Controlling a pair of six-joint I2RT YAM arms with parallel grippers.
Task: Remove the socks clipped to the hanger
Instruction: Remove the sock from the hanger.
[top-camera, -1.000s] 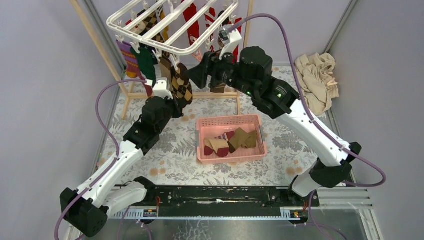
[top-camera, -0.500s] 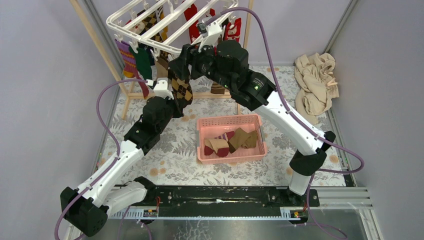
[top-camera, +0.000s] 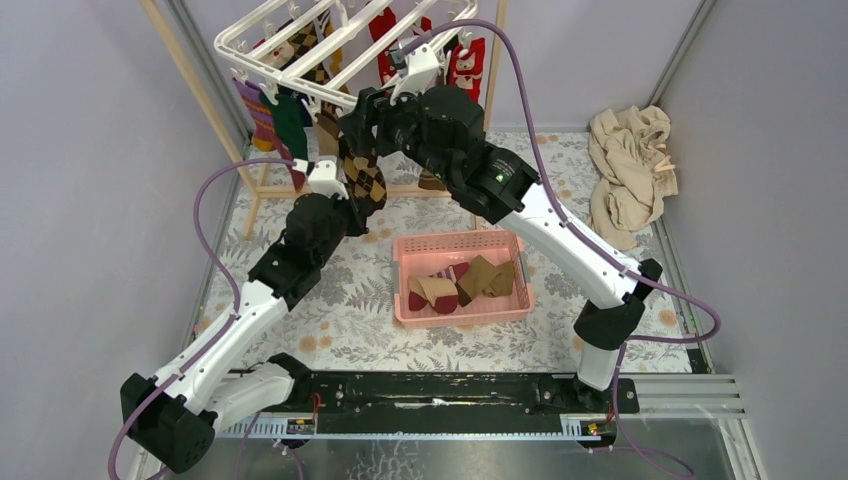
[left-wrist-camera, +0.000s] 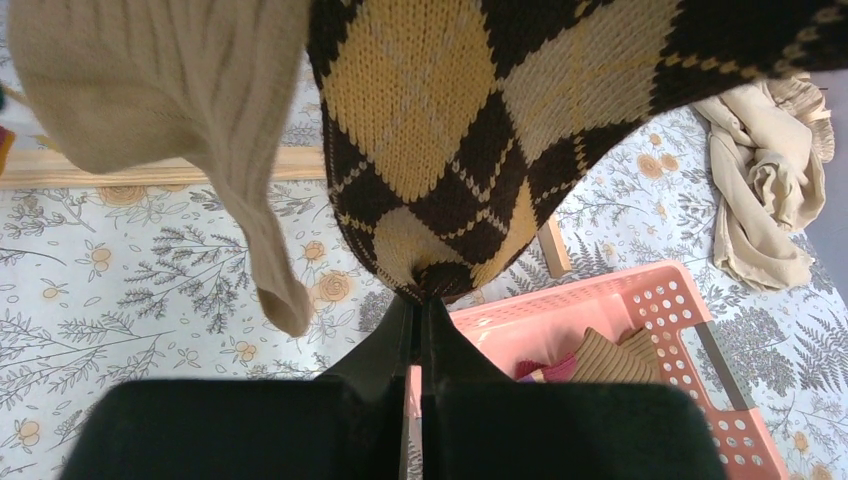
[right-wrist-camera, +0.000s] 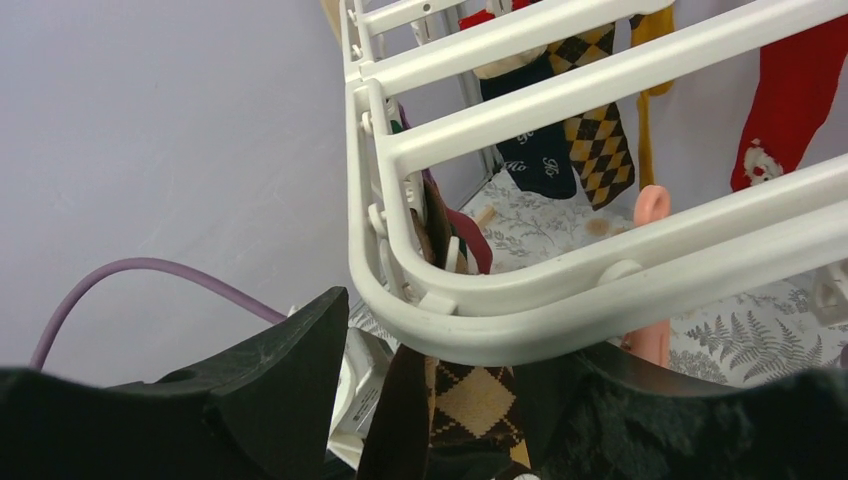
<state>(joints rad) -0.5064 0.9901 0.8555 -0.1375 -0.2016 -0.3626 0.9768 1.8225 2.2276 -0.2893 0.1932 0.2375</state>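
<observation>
One second has swung my right gripper (top-camera: 362, 112), jaws spread, to the front corner of the white plastic rectangular hanger (right-wrist-camera: 560, 300), above the hanging brown-and-yellow argyle sock (left-wrist-camera: 450, 120) whose toe my left gripper (left-wrist-camera: 420, 305) clamps, so unclipping looks next.

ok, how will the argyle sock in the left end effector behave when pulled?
Probably floppy: the argyle sock hangs limp from the hanger. Its knit likely stretches before it comes free. The left end effector pinches only the toe tip, so it may slip.
</observation>
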